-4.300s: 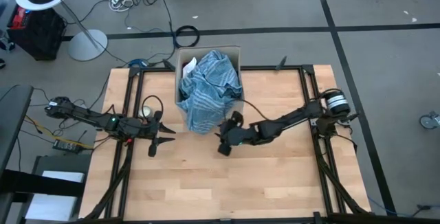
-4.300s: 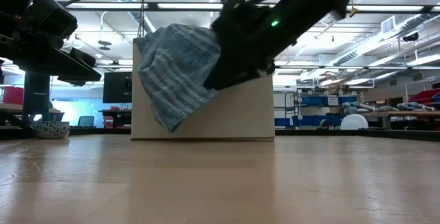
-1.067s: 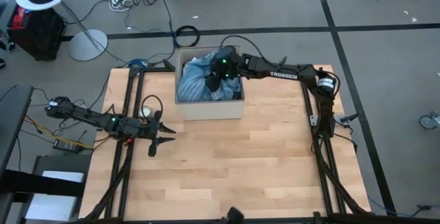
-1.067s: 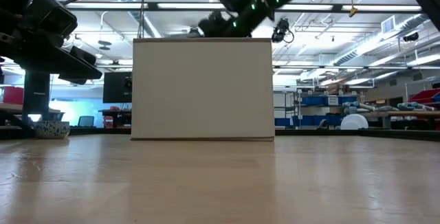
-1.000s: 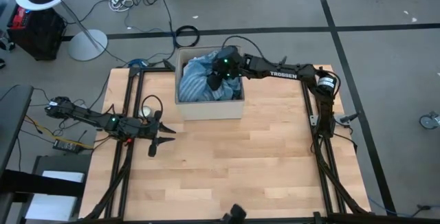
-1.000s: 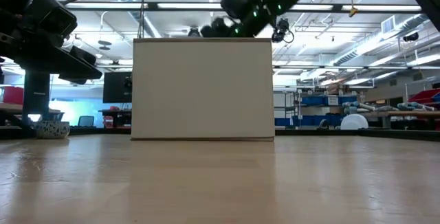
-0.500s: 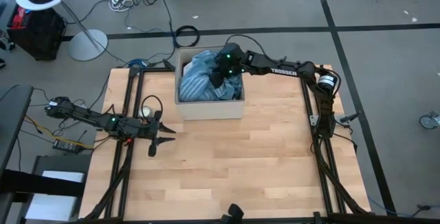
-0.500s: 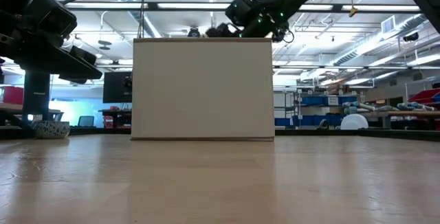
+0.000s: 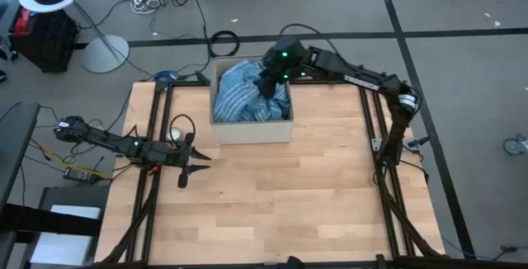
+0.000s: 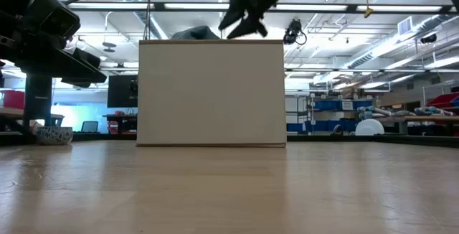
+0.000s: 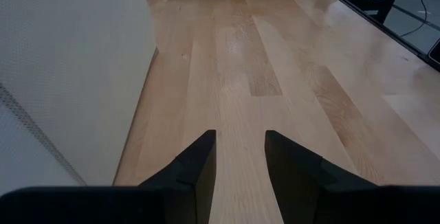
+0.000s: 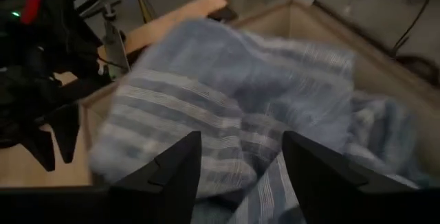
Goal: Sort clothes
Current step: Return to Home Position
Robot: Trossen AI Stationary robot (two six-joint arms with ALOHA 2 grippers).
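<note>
A blue-white striped shirt (image 9: 239,97) lies bunched inside the tan cardboard box (image 9: 252,130) at the table's far middle. A hump of the shirt (image 10: 195,33) shows above the box rim in the low view. My right gripper (image 9: 269,82) hovers open over the box's right half, above the rim (image 10: 241,21). Its fingers stand apart over the shirt (image 12: 227,100) and hold nothing. My left gripper (image 9: 198,167) waits open and empty low over the table, to the left of the box and nearer the front. No other clothes show.
The box wall (image 11: 69,66) stands close beside my left gripper (image 11: 240,162). Bare wood tabletop (image 9: 280,195) stretches in front of the box. Black frame rails (image 9: 375,137) run along both table sides. A lamp base (image 9: 105,53) and cables lie on the floor beyond.
My right gripper has risen from in front of the box, clear above its rim, and gone far toward the table's far edge. The striped shirt hung over the box's front wall before and now lies inside the box.
</note>
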